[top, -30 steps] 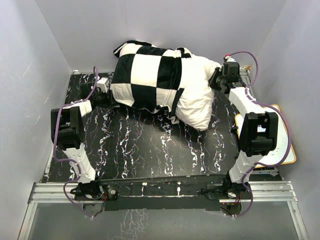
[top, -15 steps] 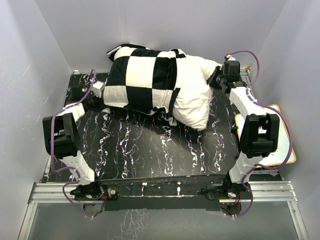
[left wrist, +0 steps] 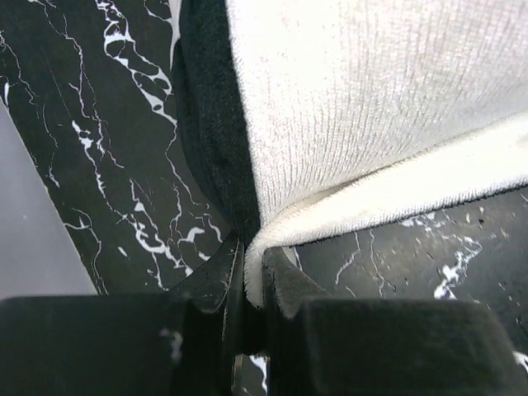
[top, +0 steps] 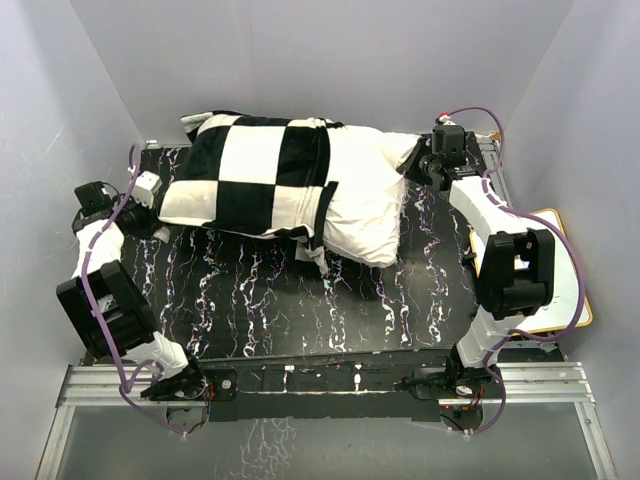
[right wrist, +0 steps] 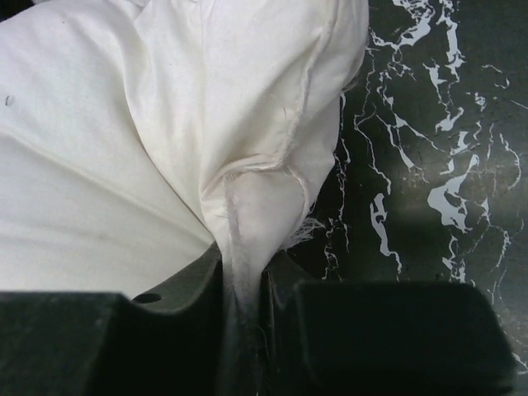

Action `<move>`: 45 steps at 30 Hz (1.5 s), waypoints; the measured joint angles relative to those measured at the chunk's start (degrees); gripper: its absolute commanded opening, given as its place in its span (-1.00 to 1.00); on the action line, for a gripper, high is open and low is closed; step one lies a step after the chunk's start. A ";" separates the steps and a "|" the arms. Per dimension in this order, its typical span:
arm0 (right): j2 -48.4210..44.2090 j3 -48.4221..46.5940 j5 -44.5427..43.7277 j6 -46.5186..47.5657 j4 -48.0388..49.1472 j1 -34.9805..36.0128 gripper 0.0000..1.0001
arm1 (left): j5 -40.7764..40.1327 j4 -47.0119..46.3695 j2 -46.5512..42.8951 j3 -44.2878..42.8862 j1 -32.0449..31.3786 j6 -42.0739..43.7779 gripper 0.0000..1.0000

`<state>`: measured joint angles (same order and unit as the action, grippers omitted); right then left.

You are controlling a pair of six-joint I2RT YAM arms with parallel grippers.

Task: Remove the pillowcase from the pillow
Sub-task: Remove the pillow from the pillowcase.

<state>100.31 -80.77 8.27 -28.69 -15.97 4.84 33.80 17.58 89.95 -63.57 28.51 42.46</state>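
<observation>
Roughly half pillow (top: 368,200) inside pillowcase (top: 250,180); left gripper (left wrist: 250,266) pinches pillowcase, right gripper (right wrist: 243,266) pillow.

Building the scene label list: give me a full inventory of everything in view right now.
pillowcase: 1, black-and-white checks, covering the left part of the pillow, far side of the table
pillow: 1, off-white, right part bare, far right of the table
table: 1, black with white veins, under both
board: 1, white with orange edge, right of the table, partly behind the right arm
frame rail: 1, silver, near edge, at the arm bases
walls: 3, white, left, far and right
left gripper: 1, black, shut on the pillowcase's edge
right gripper: 1, black, shut on the pillow's bare corner
</observation>
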 measured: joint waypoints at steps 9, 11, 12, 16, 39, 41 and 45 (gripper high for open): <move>-5.40 7.93 2.80 -2.86 8.33 -5.73 0.97 | -0.44 6.86 -4.96 0.59 1.86 4.28 -1.00; -5.31 8.63 5.57 -5.42 11.50 -7.43 0.96 | -1.07 7.63 -4.96 0.61 1.60 4.68 -1.00; -5.14 8.66 6.60 -6.54 12.52 -7.72 0.96 | -1.29 7.76 -4.96 0.61 1.40 4.85 -1.00; -3.78 8.66 10.80 -10.82 18.67 -5.99 0.96 | -2.19 7.91 -4.96 1.11 -0.17 5.55 -1.00; 6.58 3.21 5.27 -10.23 22.47 6.36 -0.84 | -4.55 10.43 -5.53 1.77 -4.26 8.90 -1.00; 6.51 3.65 5.79 -11.08 22.47 5.18 -0.84 | -5.42 10.97 -6.34 1.77 -4.39 10.49 -1.00; 5.42 5.81 8.76 -13.51 22.25 0.26 -0.83 | -7.37 11.23 -8.28 1.77 -3.80 14.16 -1.00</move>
<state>105.73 -74.96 17.04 -42.19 6.28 5.10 26.44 28.82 81.67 -61.80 24.71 56.62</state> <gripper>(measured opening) 0.121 0.055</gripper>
